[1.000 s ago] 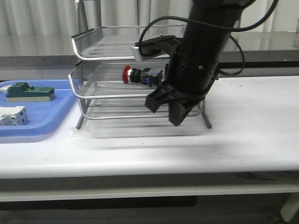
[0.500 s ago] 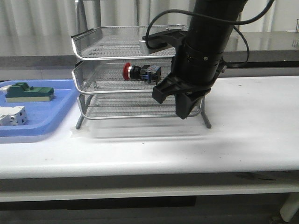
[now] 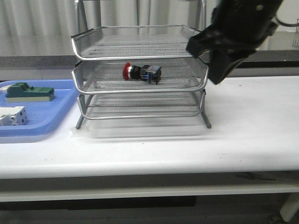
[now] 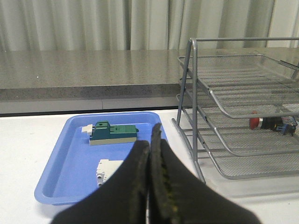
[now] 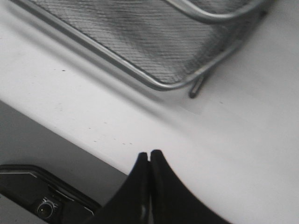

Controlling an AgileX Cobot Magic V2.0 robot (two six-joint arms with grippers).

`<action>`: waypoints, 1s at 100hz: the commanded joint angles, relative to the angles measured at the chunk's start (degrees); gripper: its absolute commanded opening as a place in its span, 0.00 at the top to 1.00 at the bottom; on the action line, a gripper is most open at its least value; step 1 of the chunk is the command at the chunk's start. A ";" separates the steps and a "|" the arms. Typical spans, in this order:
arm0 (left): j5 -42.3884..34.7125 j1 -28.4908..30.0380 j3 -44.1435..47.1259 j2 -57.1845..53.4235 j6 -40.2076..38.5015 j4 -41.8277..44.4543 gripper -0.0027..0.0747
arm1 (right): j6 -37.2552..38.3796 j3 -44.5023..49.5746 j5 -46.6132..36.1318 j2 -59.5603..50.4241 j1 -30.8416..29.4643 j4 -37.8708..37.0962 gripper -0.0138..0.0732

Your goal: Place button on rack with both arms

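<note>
A: Push-button switch point(image 3: 141, 73) lying on its side on the middle tier of the wire-mesh letter tray point(image 3: 140, 74), red head toward the blue tray point(image 3: 42, 123). Placement looks done.

B: Agreed. Right end effector point(image 5: 149, 156) pressed together, empty, high beside the upper tier. Left end effector point(image 4: 150, 144) also pinched closed on nothing (above the blue tray).

A: Next, probably: clear both arms over the tabletop point(image 3: 243, 130) without touching the chrome frame.

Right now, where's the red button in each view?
Front: button lies in the rack's middle tier, left of centre.
Left wrist: button at the right edge, same middle tier.
Right wrist: not in view; only a rack corner shows.
Shared landmark: the rack.
</note>
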 commanded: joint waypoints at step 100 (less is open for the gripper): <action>-4.18 0.12 -1.57 0.40 -0.57 -0.86 0.99 | 2.96 39.16 -16.86 -67.85 -19.33 -0.31 0.92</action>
